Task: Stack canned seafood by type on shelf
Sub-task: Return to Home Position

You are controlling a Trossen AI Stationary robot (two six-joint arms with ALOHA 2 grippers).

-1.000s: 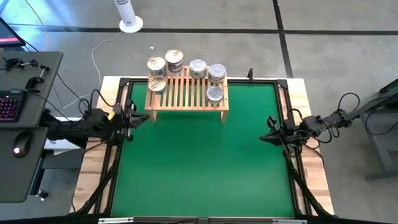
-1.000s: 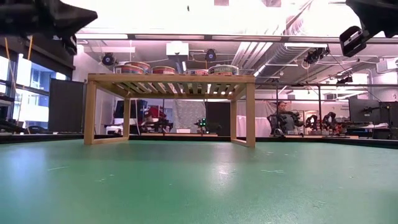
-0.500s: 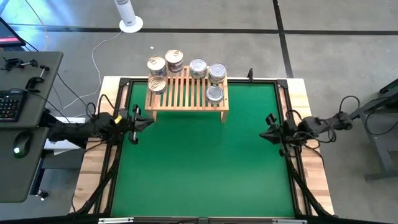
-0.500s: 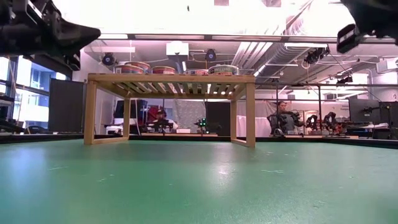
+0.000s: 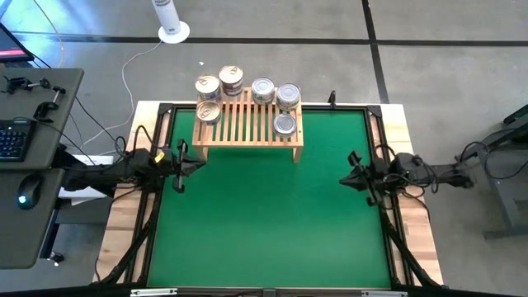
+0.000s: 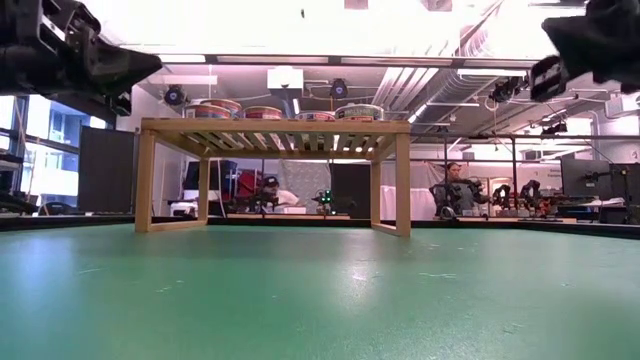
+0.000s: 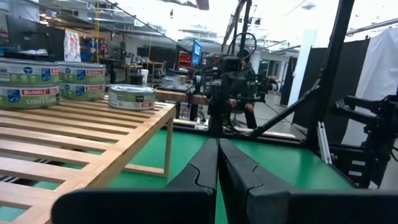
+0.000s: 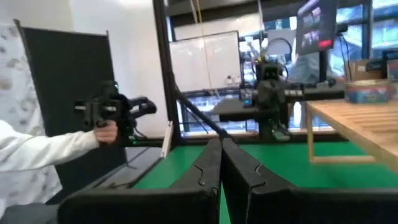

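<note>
**Six Piles of Tins Sitting on the Shelf, Both Grippers Clenched Empty**

Six piles of short round tins are sitting on the slatted top of the low light-wood shelf. It is standing at the far edge of the green mat, a little left of centre. Three gold-toned piles are crowding the shelf's left end, and three silver-grey piles are occupying its right end. Bare slats are showing between the two groups. All the tins are standing upright, their shiny pull-tab lids facing up. In the left wrist view, green-labelled tins are resting two high, with a single tin lying just beside them, nearer the shelf's corner.

The shelf's long axis is running left to right across the table, parallel to the mat's far edge, while its slats are running front to back.

The left gripper is hovering above the mat's left border, near the shelf's left leg, and pointing toward the middle of the table. Its fingers are pressing flat against each other, gripping nothing. The right gripper is hovering over the mat's right border, well apart from the shelf, and pointing inward toward the other arm. Its fingers are likewise pressing together with no gap, carrying nothing.
</note>
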